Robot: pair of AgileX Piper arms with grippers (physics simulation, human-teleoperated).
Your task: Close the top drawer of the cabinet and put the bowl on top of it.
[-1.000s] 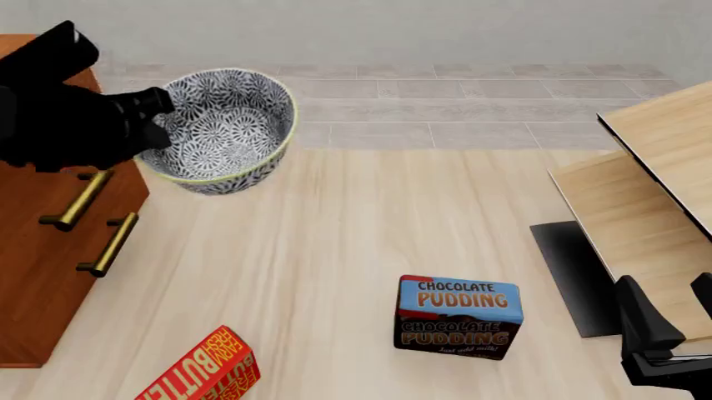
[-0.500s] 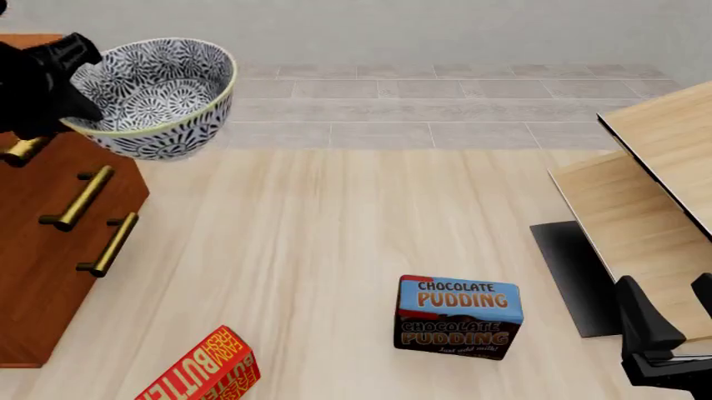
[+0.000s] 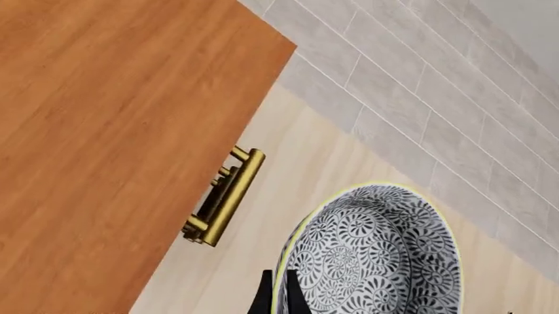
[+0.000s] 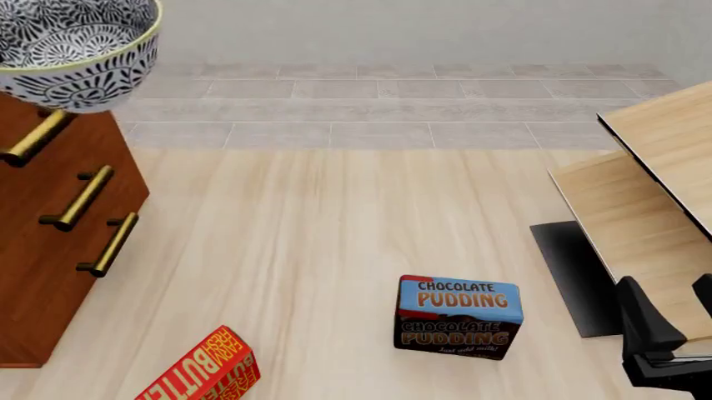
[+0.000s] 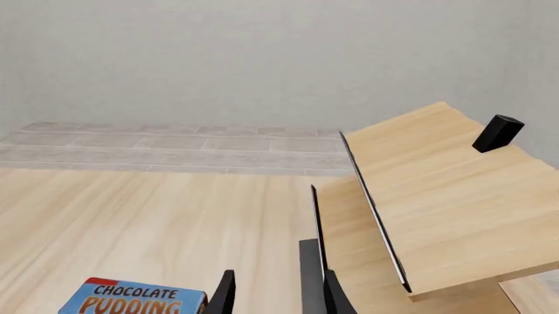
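The blue-grey and white patterned bowl hangs in the air at the front view's top left, high by the cabinet's upper front corner. In the left wrist view my left gripper is shut on the rim of the bowl, one finger inside and one outside. There the bowl is off the front edge of the cabinet, past the brass handle. The top drawer looks flush with the two drawers below on the reddish-brown cabinet. My right gripper rests open at the lower right, holding nothing.
A chocolate pudding box stands mid-table and a red butter box lies at the front left. Pale light-wood furniture with a dark base stands at the right, just ahead of my right gripper.
The bowl has risen and shifted left, from beside the cabinet front to its upper corner. The left arm has gone out of the front view. The right arm has not moved.
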